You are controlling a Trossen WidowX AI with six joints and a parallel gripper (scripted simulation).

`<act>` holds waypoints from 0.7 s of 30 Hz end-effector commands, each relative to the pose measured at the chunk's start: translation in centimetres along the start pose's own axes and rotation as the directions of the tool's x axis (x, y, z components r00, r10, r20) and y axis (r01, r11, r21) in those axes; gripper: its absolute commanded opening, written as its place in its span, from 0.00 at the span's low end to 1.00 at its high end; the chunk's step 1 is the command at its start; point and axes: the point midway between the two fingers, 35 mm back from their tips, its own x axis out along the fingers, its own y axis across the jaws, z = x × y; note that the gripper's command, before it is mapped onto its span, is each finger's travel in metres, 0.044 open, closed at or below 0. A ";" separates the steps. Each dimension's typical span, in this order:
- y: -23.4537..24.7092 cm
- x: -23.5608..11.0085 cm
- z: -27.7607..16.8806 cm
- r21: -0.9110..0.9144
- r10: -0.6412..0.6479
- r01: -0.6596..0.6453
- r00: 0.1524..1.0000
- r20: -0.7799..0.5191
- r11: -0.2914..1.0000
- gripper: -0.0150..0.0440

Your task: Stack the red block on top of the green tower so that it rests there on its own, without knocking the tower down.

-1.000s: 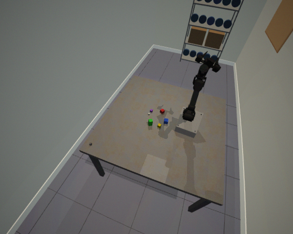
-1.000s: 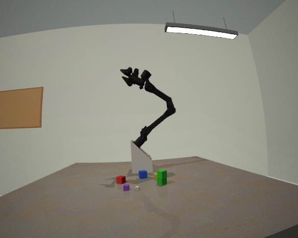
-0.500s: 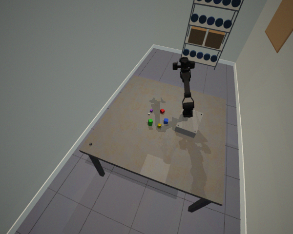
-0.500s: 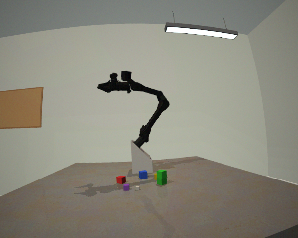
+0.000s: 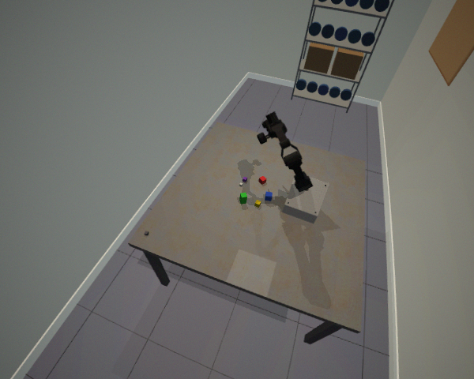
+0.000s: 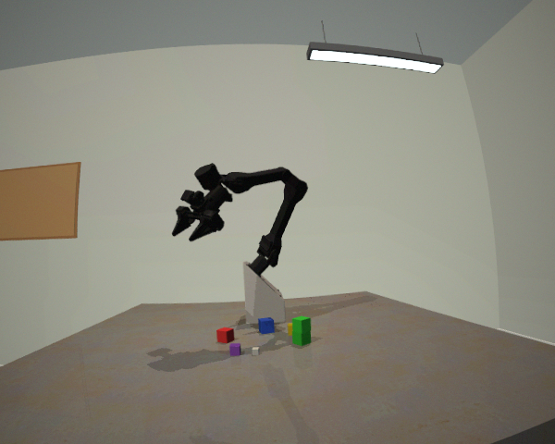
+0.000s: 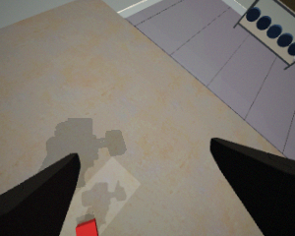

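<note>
While the arm hangs high over the worktop (image 6: 412, 373), the scene reads as follows.

End effector: the end effector (image 6: 197, 229) sits left of centre in the exterior view, well above the blocks, tilted downward; its two fingers are spread wide apart with nothing between them.
Red block: the red block (image 6: 225, 335) lies on the worktop at lower centre of the exterior view, apart from the other blocks; in the wrist view only its edge shows at the bottom (image 7: 87, 229).
Green tower: the green tower (image 6: 301, 330) stands upright, two cubes high, right of the red block and well apart from it.
Other blocks: a blue block (image 6: 265, 325) lies between them, farther back; a yellow block (image 5: 257, 203) is just beside the tower; a purple block (image 6: 234, 349) and a small white block (image 6: 254, 351) sit nearest the exterior camera.
Arm mount: a pale wedge base (image 6: 256, 305) behind the blocks.
Writing: no readable brand, label or lettering anywhere.
</note>
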 end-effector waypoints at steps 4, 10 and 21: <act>4.8 5.2 -7.3 -0.037 0.132 -0.149 0.947 -0.292 0.988 1.00; 8.8 8.1 -13.8 -0.014 0.209 -0.255 0.824 -0.527 0.967 1.00; 10.1 9.0 -18.3 0.018 0.234 -0.292 0.728 -0.645 0.956 1.00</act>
